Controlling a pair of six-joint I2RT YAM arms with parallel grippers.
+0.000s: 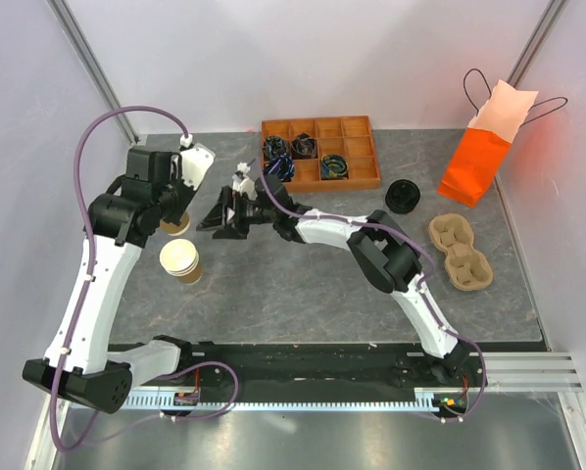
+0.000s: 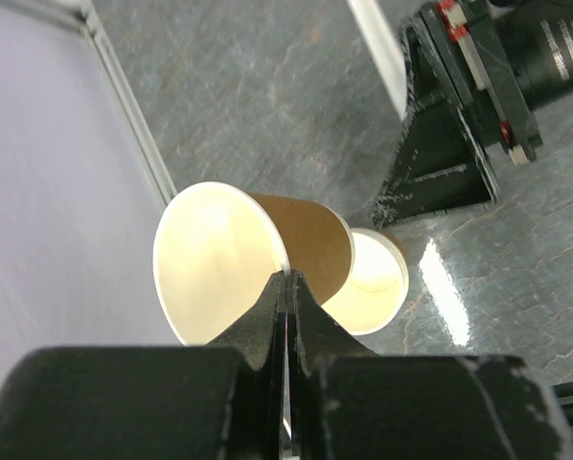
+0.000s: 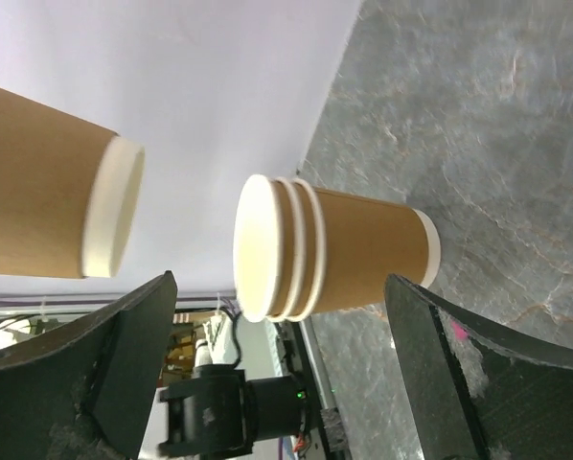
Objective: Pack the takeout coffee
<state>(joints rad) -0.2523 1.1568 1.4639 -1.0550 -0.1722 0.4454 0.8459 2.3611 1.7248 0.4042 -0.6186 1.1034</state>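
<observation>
The takeout coffee is out of view; no lidded cup shows. My left gripper (image 1: 178,208) (image 2: 286,279) is shut on the rim of a single lidless tan paper cup (image 2: 219,259) (image 3: 47,192), held tilted above the table. Just below it stands a stack of lidless paper cups (image 1: 180,259) (image 2: 378,278) (image 3: 334,254). My right gripper (image 1: 219,211) (image 3: 279,287) is open, level with that stack and to its right, its fingers not touching it. A black lid (image 1: 403,196) lies at the right of the table.
A wooden compartment tray (image 1: 357,127) sits at the back. An orange paper bag (image 1: 479,157) stands at the back right, with a pulp cup carrier (image 1: 460,253) in front of it. The left wall runs close beside the cups.
</observation>
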